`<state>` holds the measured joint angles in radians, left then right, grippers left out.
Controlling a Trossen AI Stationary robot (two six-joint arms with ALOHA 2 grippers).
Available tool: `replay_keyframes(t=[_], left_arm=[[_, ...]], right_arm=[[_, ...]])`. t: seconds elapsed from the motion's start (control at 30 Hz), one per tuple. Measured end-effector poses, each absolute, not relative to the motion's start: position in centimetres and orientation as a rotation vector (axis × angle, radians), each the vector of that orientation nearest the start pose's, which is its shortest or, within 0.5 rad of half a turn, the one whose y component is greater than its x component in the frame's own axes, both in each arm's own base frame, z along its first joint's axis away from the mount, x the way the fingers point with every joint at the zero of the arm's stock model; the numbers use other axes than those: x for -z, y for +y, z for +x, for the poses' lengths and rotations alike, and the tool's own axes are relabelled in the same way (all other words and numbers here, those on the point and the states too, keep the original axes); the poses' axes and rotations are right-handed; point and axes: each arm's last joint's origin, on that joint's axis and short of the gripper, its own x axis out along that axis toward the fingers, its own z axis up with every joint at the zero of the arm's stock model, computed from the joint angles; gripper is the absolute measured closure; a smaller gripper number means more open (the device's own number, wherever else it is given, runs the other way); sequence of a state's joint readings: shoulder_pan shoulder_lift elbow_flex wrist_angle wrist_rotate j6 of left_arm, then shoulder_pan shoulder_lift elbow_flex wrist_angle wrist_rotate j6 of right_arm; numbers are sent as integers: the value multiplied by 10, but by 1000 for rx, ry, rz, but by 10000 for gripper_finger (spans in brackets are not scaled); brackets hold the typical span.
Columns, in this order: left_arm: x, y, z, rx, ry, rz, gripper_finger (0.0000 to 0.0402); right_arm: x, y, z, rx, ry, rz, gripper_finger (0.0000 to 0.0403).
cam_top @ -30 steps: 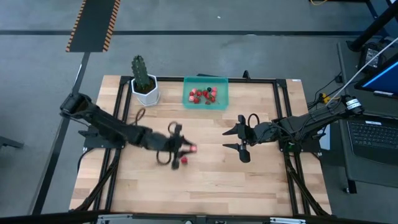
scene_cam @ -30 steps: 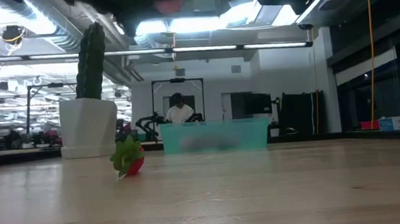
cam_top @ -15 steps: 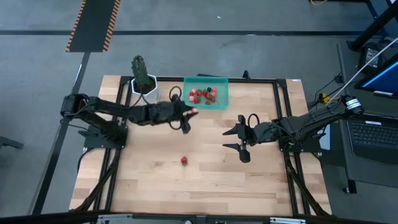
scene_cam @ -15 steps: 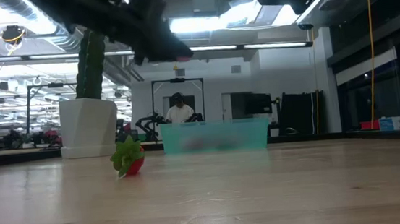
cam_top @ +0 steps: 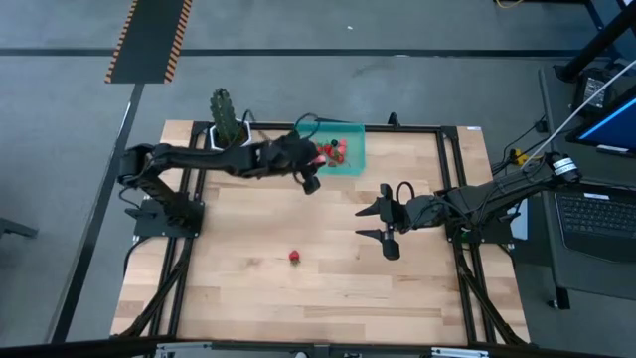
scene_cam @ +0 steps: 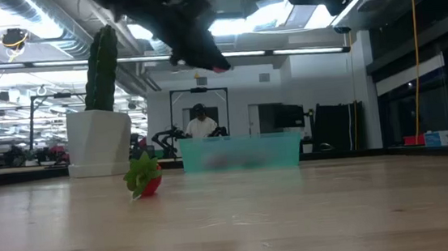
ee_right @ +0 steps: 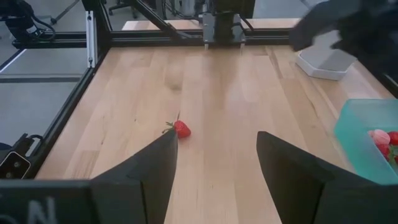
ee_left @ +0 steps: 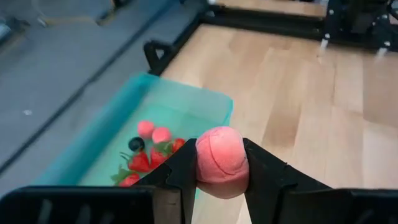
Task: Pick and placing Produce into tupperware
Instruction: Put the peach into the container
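Observation:
The tupperware, a shallow teal container, stands at the table's far edge with several red and pink produce pieces and a dark berry inside. My left gripper hangs over its near left corner, shut on a round pink piece. It also shows high in the low view. One red strawberry with a green top lies on the bare wood near the table's middle. My right gripper waits open at the table's right, clear of everything. My left gripper pinches the pink piece by its two opposite sides between its two fingers. The fingers slant downward, coming from the table's left. The piece is lifted clear, above the tupperware's near left edge.
A tall green cactus in a white pot stands left of the tupperware, close to my left arm. A black frame runs along the table's edges. Bare wood spreads across the near half around the lone strawberry.
My left gripper has carried the pink piece from the table's middle toward the far edge, rising a little and swinging round, until it hangs at the tupperware's near left corner. It has stayed shut on the piece. The red strawberry has kept its place.

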<state>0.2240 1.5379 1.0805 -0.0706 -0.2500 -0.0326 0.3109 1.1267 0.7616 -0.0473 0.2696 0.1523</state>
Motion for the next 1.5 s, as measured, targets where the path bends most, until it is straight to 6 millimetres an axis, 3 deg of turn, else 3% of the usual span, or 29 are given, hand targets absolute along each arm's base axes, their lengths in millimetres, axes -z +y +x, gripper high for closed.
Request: replay_keyframes(t=[0.17,0.37,0.67,1.0,1.3,1.5], left_arm=[[-263,110,338,-503,623,-76,307],[-247,142,348,-607,801,-119,301],[-230,173,371,-536,908,-217,302],[-199,202,370,-564,1134,-285,302],[-205,223,361,-547,1133,-300,297],[-196,226,364,-567,1150,-270,302]], right_arm=[[-272,67,235,-11,399,31,181],[-272,67,235,-11,402,30,181],[-270,67,234,-9,416,26,181],[-269,67,234,-8,431,22,181],[-268,67,233,-7,438,20,181],[-268,67,233,-6,445,18,181]])
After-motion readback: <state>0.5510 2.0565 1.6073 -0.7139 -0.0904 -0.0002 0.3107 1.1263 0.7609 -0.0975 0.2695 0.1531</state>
